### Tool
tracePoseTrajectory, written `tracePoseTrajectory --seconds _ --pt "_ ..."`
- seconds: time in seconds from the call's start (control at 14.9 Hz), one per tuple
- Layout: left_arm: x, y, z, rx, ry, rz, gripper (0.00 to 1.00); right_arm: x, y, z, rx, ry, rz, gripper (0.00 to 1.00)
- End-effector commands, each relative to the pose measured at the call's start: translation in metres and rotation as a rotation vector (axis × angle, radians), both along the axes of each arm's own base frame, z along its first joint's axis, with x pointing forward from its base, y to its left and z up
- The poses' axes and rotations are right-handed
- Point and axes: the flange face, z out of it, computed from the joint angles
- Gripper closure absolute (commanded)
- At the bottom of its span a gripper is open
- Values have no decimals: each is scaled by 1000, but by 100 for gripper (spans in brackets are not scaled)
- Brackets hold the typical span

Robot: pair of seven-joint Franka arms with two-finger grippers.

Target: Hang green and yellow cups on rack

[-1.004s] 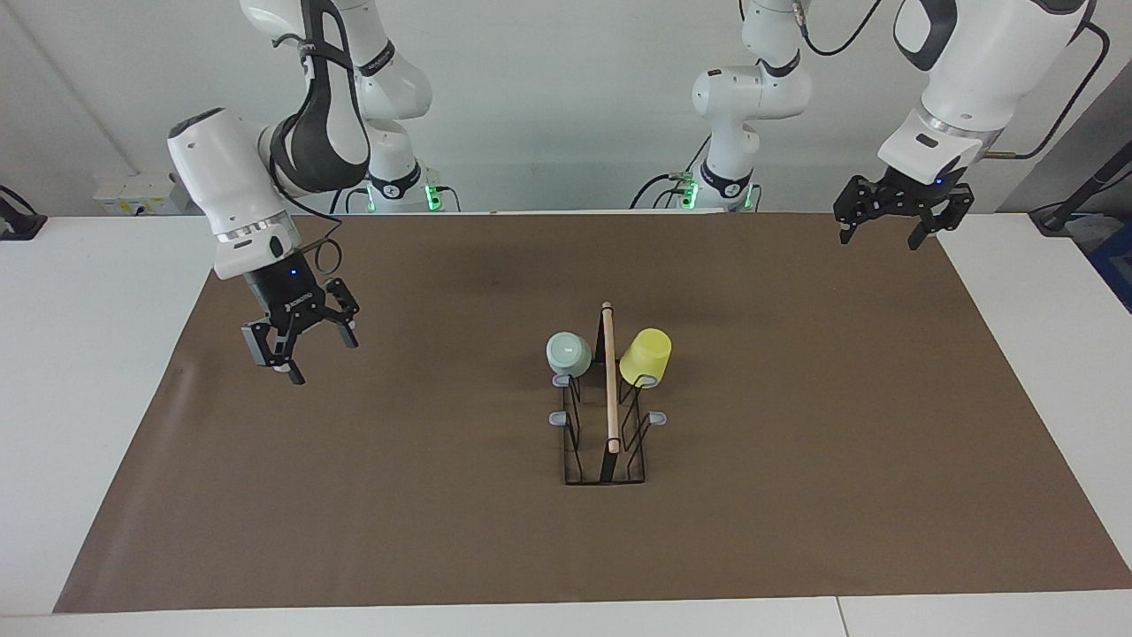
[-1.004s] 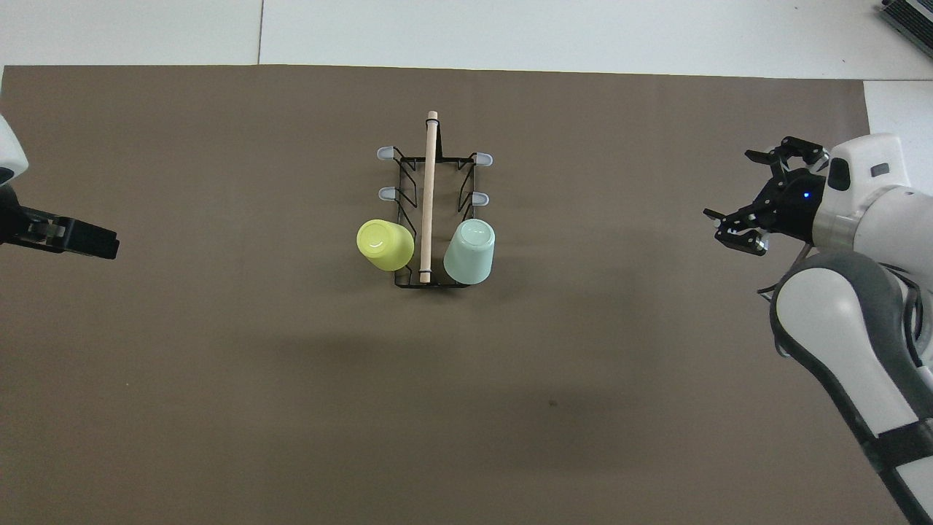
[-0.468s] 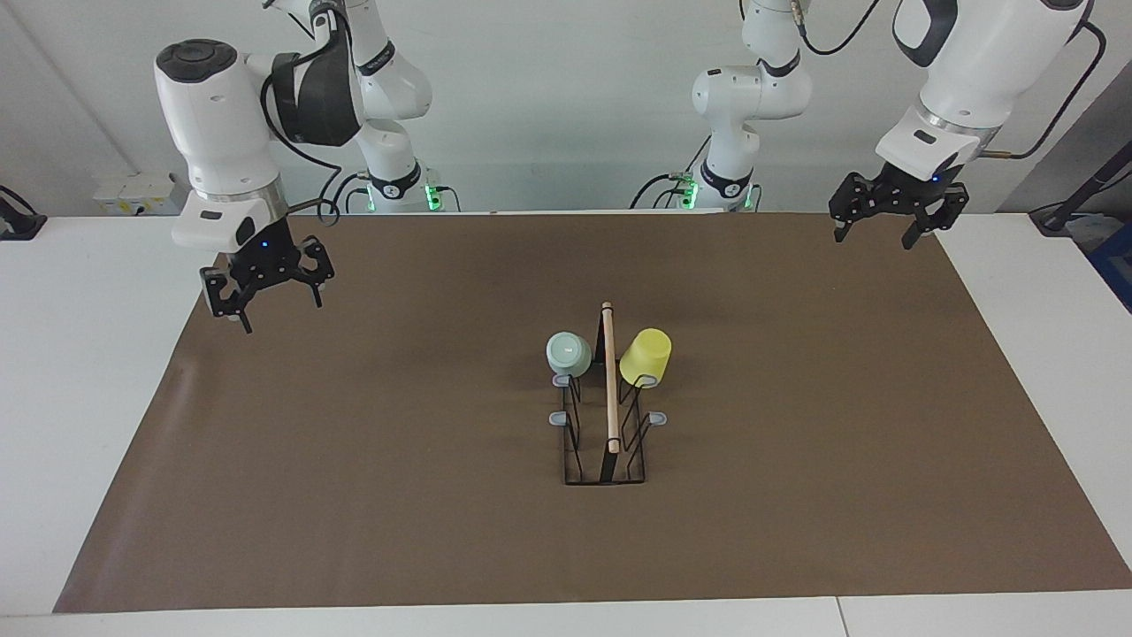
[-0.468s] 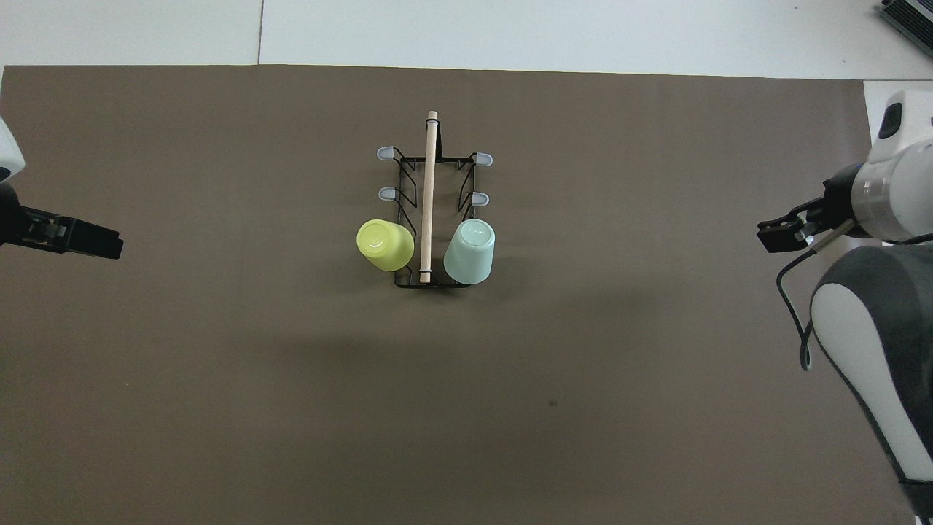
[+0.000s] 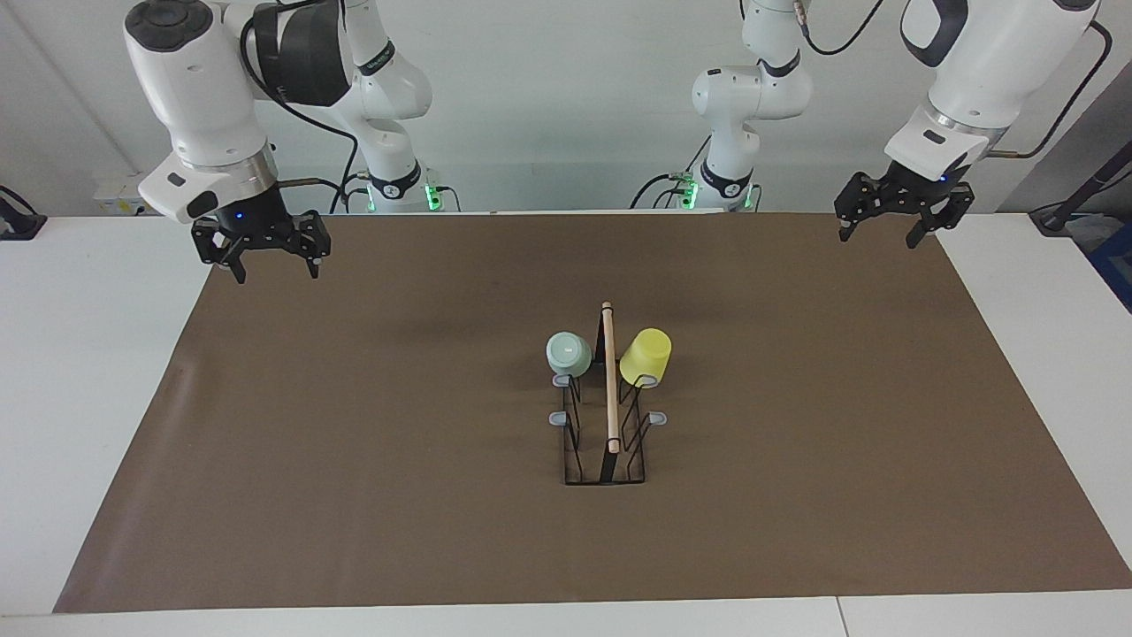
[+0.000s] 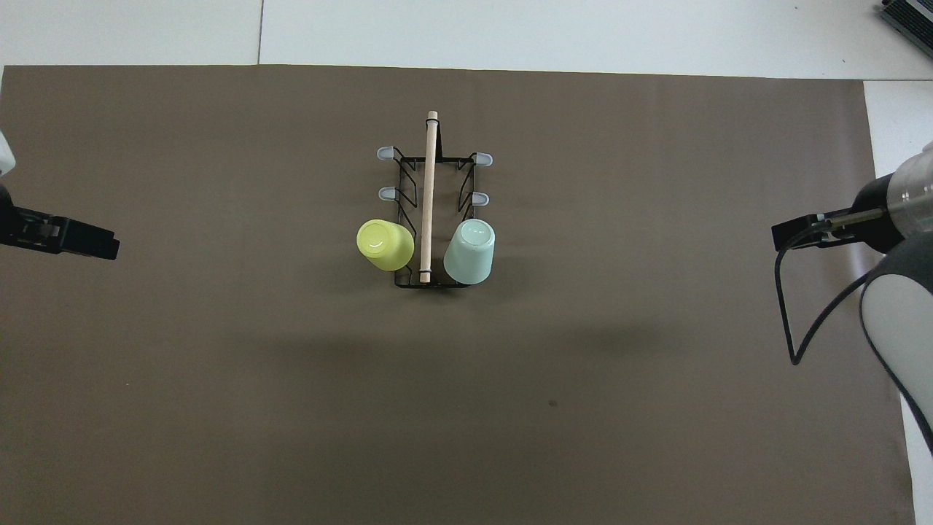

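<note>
Hanging mouth-down on the rack, the green cup and the yellow cup each sit over a prong at the rack's end nearer the robots, one on either side of the wooden rod, so by the look of it the task is done. The rack stands mid-counter on the brown mat. The left claw hangs over the mat's side edge, fingers spread, holding nothing. The right claw hangs likewise over its own side edge, spread and empty.
</note>
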Motion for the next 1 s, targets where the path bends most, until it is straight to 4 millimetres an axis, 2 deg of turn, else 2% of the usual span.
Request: tracePoseTrajectory --seconds 0.0,0.07,0.27,0.47,0.8,0.94 --pt "-6 2 4 -19 12 7 0 -4 -26 20 86 47 -144 0" --pt "-7 -4 4 -18 14 -2 0 -5 -36 20 91 49 -160 0" --pt "-4 -8 10 -13 9 -8 0 -9 -38 17 61 61 -151 0" --pt "1 -11 14 -7 12 -13 0 -11 -30 12 11 66 -121 0" --pt "-5 -6 12 1 45 -10 0 -10 -26 40 4 81 -109 0" --pt "-5 -8 10 1 48 -10 0 -9 -25 32 4 92 -107 0"
